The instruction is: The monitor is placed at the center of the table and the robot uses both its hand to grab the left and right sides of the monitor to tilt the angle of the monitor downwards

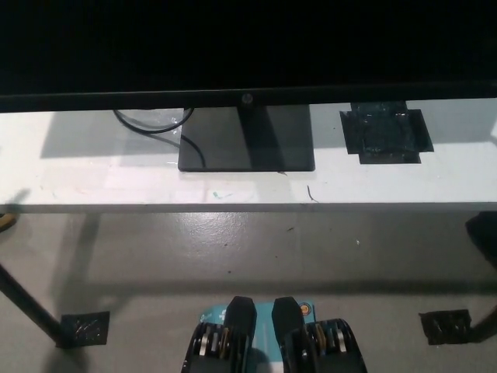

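A lab or workshop test bay, by the look of it. A plain white table [93, 183] on thin dark legs carries a monitor [248, 50]; right of the monitor's stand, black tape [384, 134] is patched onto the tabletop. Below the table lies bare grey concrete floor [233, 256], with more tape squares [84, 329] on it.

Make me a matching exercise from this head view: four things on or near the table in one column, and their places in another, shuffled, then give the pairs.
Things:
1. black flat-screen monitor
2. black rectangular monitor base
3. black tape patch on the white table
4. black cable loop

Places:
A. right of the base
B. left of the base
C. fills the picture's top
D. table centre, under the screen

Pairs: 1-C, 2-D, 3-A, 4-B
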`<state>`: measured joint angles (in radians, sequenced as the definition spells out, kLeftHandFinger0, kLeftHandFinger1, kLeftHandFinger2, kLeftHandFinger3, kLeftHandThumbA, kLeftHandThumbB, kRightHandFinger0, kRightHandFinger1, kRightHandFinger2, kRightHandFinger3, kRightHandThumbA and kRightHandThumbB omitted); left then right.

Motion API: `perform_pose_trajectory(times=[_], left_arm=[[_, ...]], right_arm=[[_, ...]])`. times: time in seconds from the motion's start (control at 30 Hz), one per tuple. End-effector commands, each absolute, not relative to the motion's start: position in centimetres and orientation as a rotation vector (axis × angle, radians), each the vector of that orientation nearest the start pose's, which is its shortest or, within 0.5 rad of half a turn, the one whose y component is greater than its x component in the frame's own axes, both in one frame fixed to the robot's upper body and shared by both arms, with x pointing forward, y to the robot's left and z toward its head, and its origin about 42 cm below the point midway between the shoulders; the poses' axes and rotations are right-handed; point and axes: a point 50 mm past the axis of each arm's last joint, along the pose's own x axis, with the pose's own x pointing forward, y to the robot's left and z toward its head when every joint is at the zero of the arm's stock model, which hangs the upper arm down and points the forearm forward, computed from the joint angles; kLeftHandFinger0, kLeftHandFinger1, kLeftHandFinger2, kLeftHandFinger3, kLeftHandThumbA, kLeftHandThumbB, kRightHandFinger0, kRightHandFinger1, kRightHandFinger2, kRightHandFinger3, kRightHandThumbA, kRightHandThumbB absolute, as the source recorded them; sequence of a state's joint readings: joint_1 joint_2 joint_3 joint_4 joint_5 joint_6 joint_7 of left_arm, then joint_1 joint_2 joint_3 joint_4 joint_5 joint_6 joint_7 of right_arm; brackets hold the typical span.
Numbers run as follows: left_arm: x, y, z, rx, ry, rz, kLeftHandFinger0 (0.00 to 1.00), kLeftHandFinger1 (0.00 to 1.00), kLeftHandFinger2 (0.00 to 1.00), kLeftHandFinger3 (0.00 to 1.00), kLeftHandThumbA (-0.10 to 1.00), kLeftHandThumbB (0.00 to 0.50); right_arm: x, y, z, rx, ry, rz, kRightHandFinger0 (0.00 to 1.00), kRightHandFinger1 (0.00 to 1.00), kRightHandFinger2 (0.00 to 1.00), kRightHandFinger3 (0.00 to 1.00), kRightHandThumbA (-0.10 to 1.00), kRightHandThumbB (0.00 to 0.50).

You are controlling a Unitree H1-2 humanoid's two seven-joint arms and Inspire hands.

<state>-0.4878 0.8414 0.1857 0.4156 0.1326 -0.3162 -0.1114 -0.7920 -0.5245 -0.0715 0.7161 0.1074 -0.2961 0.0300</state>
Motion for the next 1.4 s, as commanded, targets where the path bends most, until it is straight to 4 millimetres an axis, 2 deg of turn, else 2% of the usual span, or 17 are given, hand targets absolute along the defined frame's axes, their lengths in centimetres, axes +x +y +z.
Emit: perform_pose_trajectory(times=[0.0,0.07,0.27,0.4,0.47,0.6,0.7,0.73,0.77,0.93,1.03,1.07,1.1,1.2,1.27,1.33,1.37], left_arm=[[39.7,53.0,37.1,0.998,-0.408,0.187,1.00,1.00,1.00,1.00,0.85,0.320],[40.6,53.2,37.1,0.989,-0.394,0.176,1.00,1.00,1.00,1.00,0.88,0.369],[42.9,52.9,37.6,1.011,-0.340,0.160,1.00,1.00,1.00,1.00,0.88,0.352],[44.2,52.9,38.0,1.059,-0.320,0.151,1.00,1.00,1.00,1.00,0.93,0.348],[44.6,52.8,37.9,1.070,-0.326,0.145,1.00,1.00,1.00,1.00,0.93,0.340],[45.2,52.1,38.3,1.081,-0.324,0.137,1.00,1.00,1.00,1.00,0.97,0.414],[45.9,51.6,38.2,1.108,-0.312,0.133,1.00,1.00,1.00,1.00,1.00,0.437],[46.1,51.5,38.1,1.123,-0.307,0.123,1.00,1.00,1.00,1.00,1.00,0.455],[46.2,51.5,37.9,1.122,-0.305,0.116,1.00,1.00,1.00,1.00,1.00,0.456],[47.2,50.4,37.8,1.187,-0.294,0.078,1.00,1.00,1.00,1.00,1.00,0.437],[47.8,49.8,37.6,1.178,-0.301,0.067,1.00,1.00,1.00,1.00,1.00,0.441],[48.0,49.3,37.5,1.180,-0.300,0.061,1.00,1.00,1.00,1.00,1.00,0.487],[48.2,49.0,37.5,1.174,-0.298,0.055,1.00,1.00,1.00,1.00,1.00,0.494],[48.8,48.2,37.5,1.173,-0.305,0.016,1.00,1.00,1.00,1.00,0.99,0.475],[49.1,47.7,37.6,1.180,-0.303,0.004,1.00,1.00,1.00,1.00,0.99,0.478],[49.4,47.2,37.5,1.186,-0.296,-0.007,1.00,1.00,1.00,1.00,0.98,0.492],[49.6,47.1,37.5,1.189,-0.294,-0.012,1.00,1.00,1.00,1.00,0.99,0.499]], right_arm=[[51.4,-40.8,34.6,-0.376,-0.476,-0.110,1.00,1.00,1.00,1.00,1.00,0.465],[51.8,-40.6,35.3,-0.392,-0.464,-0.094,1.00,1.00,1.00,1.00,1.00,0.488],[53.1,-39.5,37.1,-0.399,-0.463,-0.011,1.00,1.00,1.00,1.00,1.00,0.479],[53.4,-38.8,37.6,-0.344,-0.418,0.120,1.00,1.00,1.00,1.00,1.00,0.382],[53.5,-38.8,37.7,-0.321,-0.394,0.193,1.00,1.00,1.00,1.00,0.99,0.413],[53.7,-39.4,38.3,-0.268,-0.305,0.351,1.00,1.00,1.00,1.00,0.93,0.457],[53.7,-39.6,38.7,-0.200,-0.265,0.422,1.00,1.00,1.00,1.00,0.87,0.418],[53.9,-39.6,38.9,-0.187,-0.248,0.453,1.00,1.00,1.00,1.00,0.84,0.447],[54.0,-39.5,38.9,-0.152,-0.233,0.476,1.00,1.00,1.00,1.00,0.77,0.475],[54.3,-38.5,39.0,-0.147,-0.162,0.581,1.00,1.00,1.00,1.00,0.70,0.500],[54.6,-38.0,39.2,-0.172,-0.115,0.611,1.00,1.00,1.00,1.00,0.66,0.500],[54.8,-37.5,39.2,-0.164,-0.076,0.599,1.00,1.00,1.00,1.00,0.62,0.500],[54.9,-37.3,39.3,-0.173,-0.071,0.603,1.00,1.00,1.00,1.00,0.61,0.500],[55.0,-37.3,39.1,-0.179,-0.051,0.605,1.00,1.00,1.00,1.00,0.59,0.492],[54.9,-37.4,39.0,-0.169,-0.048,0.619,1.00,1.00,1.00,1.00,0.56,0.445],[54.8,-37.8,38.9,-0.207,-0.041,0.607,1.00,1.00,1.00,1.00,0.59,0.483],[54.7,-38.0,39.0,-0.210,-0.042,0.602,1.00,1.00,1.00,1.00,0.60,0.463]])
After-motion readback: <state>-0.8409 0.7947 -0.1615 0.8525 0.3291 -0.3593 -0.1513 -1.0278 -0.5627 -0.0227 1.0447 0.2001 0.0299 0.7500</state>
